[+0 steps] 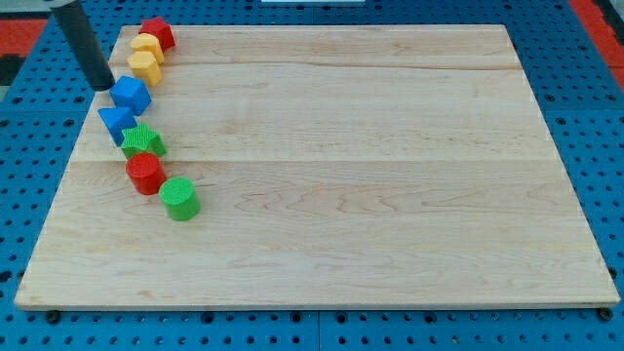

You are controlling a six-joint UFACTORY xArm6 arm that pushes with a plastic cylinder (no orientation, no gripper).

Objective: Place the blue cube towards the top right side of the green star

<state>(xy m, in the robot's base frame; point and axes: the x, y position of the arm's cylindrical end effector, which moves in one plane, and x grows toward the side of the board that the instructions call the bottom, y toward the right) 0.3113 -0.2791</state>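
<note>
The blue cube (pixel 130 95) sits near the wooden board's left edge. The green star (pixel 142 142) lies below it, with a blue triangular block (pixel 116 123) between them and slightly to the left. My tip (pixel 101 87) is at the blue cube's upper left, right beside it; I cannot tell whether they touch. The dark rod slants up to the view's top left corner.
Above the blue cube are two yellow blocks (pixel 146 66) (pixel 147 45) and a red block (pixel 157 33). Below the green star are a red block (pixel 145 173) and a green cylinder (pixel 179 198). The blocks form a column along the left side of the board (pixel 341 166).
</note>
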